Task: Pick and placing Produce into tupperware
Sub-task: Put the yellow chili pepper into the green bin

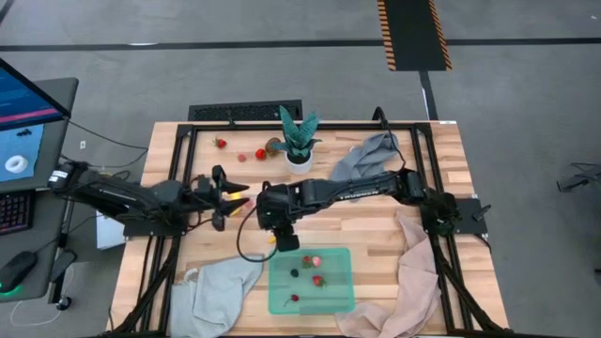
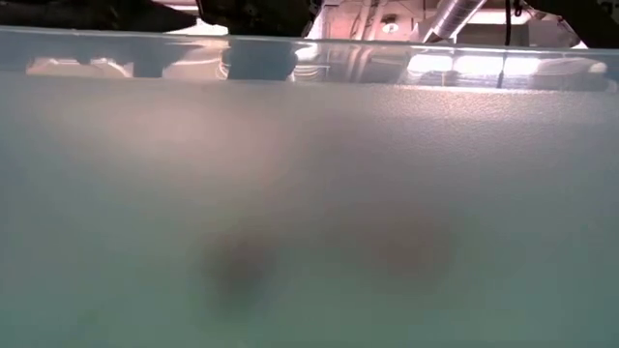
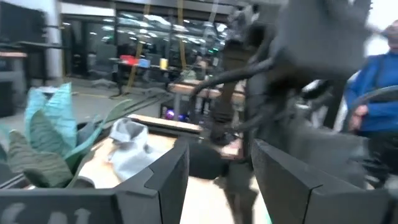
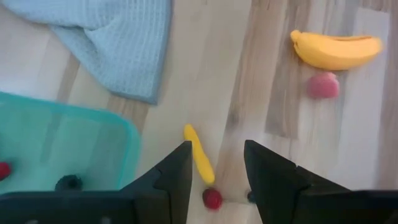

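Produce here was toy-sized and looked light, hard and smooth — pieces you would expect to roll or squirt out of a loose pinch, so you would have wanted a hold across the middle of each.

Your left gripper (image 1: 223, 197) hung over the worktop (image 1: 376, 225) left of centre, arm stretched in from the left edge, fingers parted with nothing between them. Just beside it lay the banana (image 4: 336, 50) and a pink piece (image 4: 323, 85).

Further right, your right gripper (image 4: 216, 168) pointed down just off the tupperware's (image 1: 341, 299) far-left corner, its arm reaching in from the right side — fingers partly open and empty, straddling a thin yellow-orange piece (image 4: 199, 155) with a red berry (image 4: 212, 198) at its end. That slim piece looked best taken across its width.

Inside the tupperware sat strawberries (image 1: 315, 262) and a dark berry (image 1: 294, 273); more red pieces (image 1: 260, 154) lay near the potted plant (image 1: 298, 141).
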